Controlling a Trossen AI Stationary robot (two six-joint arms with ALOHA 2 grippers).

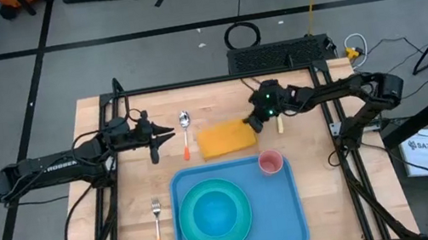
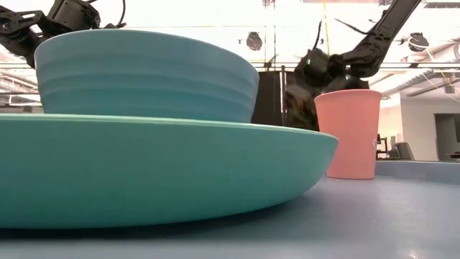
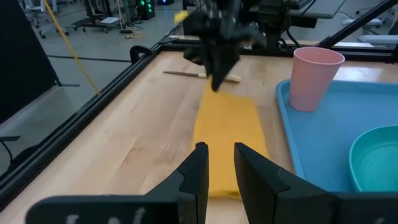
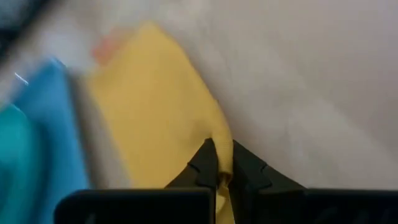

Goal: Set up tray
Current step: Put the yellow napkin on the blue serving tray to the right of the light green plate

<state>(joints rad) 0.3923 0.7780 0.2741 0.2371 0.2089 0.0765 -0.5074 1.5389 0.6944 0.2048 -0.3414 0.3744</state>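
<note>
The blue tray [image 1: 285, 212] lies at the table's near middle. It carries a turquoise plate [image 1: 190, 227] with a bowl [image 1: 214, 213] on it, and a pink cup [image 1: 270, 162] in its far right corner. An orange-yellow napkin [image 1: 224, 140] lies flat on the wood just beyond the tray. My right gripper [image 1: 252, 122] is shut on the napkin's right end. My left gripper [image 1: 168, 132] hovers left of the napkin, pointing at it, its fingers [image 3: 200, 163] a little apart with nothing between them. My right gripper pinches the napkin's right far edge [image 4: 221, 142] between its two fingers, where the cloth is drawn up into a small ridge. The fingers slant down from the table's far right. The rest of the napkin [image 4: 149, 112] lies flat on the table.
A spoon [image 1: 186, 131] with an orange handle lies left of the napkin, just right of my left gripper's fingertips. A fork [image 1: 157, 225] lies left of the tray. A knife [image 1: 279, 124] lies right of the napkin, beneath my right arm. A black frame rims the table.
</note>
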